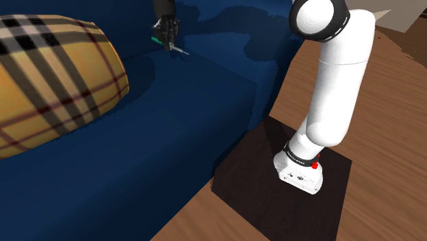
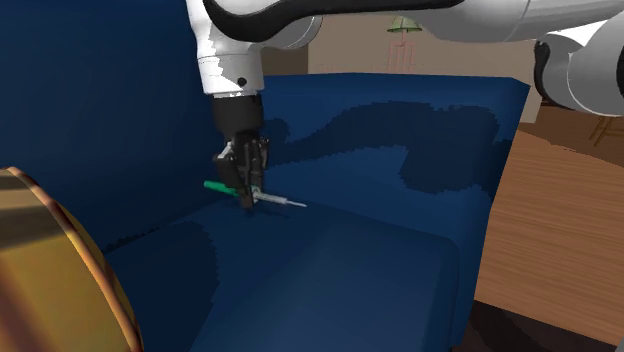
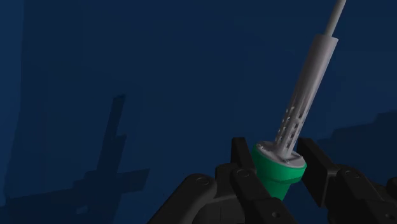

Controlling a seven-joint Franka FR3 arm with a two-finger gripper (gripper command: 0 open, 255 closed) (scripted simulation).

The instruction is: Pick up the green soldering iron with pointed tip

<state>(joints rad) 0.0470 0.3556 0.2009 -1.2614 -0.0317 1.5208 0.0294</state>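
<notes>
The soldering iron (image 2: pixel 272 200) has a green handle and a grey metal shaft ending in a thin pointed tip. My black gripper (image 2: pixel 245 188) is shut on it near the back of the blue sofa seat (image 2: pixel 330 260). In the shoulder view the gripper (image 1: pixel 166 35) holds the iron (image 1: pixel 176 48) roughly level, tip towards that view's right. In the wrist view both fingers (image 3: pixel 244 167) clasp the green handle end, and the perforated shaft of the iron (image 3: pixel 303 105) sticks out beyond the gripper (image 3: pixel 278 167). Its shadow falls apart from it on the blue fabric.
A large tan plaid cushion (image 1: pixel 48 82) lies on the sofa at the shoulder view's left. The blue backrest (image 2: pixel 110 110) rises right behind the gripper. The dark stand (image 1: pixel 274 185) sits on a wooden floor (image 1: pixel 390 103) beside the sofa's edge.
</notes>
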